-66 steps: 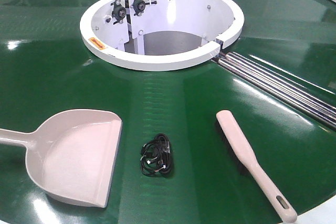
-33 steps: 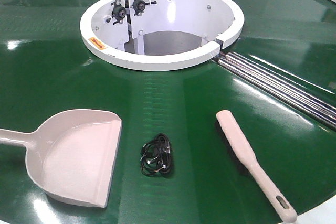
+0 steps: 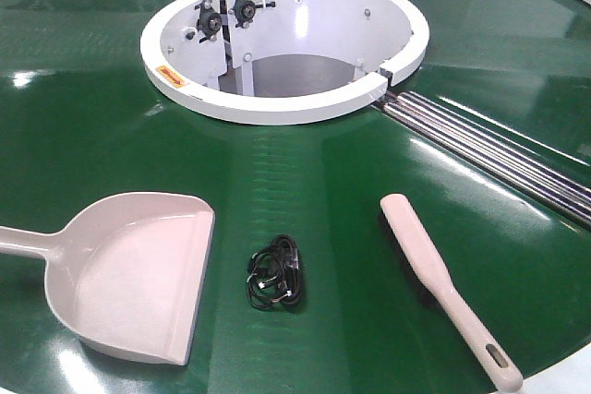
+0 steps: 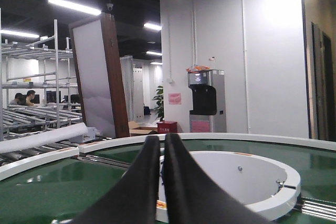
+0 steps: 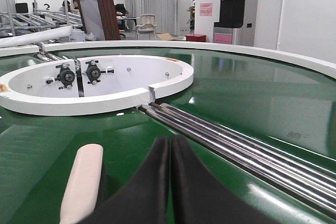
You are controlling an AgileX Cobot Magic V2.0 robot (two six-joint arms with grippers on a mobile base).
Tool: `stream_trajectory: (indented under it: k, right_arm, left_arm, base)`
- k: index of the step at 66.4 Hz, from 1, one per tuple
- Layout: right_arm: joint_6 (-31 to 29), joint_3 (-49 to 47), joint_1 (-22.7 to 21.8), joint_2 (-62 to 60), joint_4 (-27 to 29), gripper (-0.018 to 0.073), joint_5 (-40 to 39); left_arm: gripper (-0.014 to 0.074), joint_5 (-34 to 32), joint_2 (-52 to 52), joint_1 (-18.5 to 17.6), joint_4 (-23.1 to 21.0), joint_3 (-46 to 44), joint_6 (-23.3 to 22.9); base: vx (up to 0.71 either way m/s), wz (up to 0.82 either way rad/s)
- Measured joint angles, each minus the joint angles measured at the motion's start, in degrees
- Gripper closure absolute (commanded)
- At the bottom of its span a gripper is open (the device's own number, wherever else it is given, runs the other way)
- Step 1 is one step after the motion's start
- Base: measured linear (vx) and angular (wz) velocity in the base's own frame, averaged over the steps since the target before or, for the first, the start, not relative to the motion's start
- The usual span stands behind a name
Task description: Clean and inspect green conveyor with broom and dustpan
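The green conveyor (image 3: 305,182) fills the front view, glossy, with steel roller strips (image 3: 489,154). On it lies the beige dustpan (image 3: 129,274) at the lower left, its handle running off the left edge. At the lower right the beige broom (image 3: 443,288) lies flat, handle toward the near edge. Neither gripper shows in the front view. My left gripper (image 4: 162,139) is shut with nothing in it, pointing over the belt (image 4: 47,192). My right gripper (image 5: 170,140) is shut and empty too, just right of the broom head (image 5: 81,182).
A small tangle of black cable (image 3: 275,276) lies on the belt between dustpan and broom. The white ring-shaped central housing (image 3: 286,43) stands behind them. A white rim (image 5: 262,51) bounds the belt's outer edge. Racks, a pillar and a drinks machine stand beyond.
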Motion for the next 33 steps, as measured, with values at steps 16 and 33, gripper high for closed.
stream_trajectory:
  k: [16, 33]
  right_arm:
    - [0.0, 0.0, 0.0, 0.0, 0.0, 0.0569, 0.0]
    - [0.0, 0.0, 0.0, 0.0, 0.0, 0.0569, 0.0]
  left_arm:
    - [0.0602, 17.0, 14.9, 0.0, 0.0, -16.1, 0.1]
    - [0.0602, 26.8, 28.3, 0.0, 0.0, -20.3, 0.0]
  base:
    - [0.00, 0.00]
    - [0.00, 0.00]
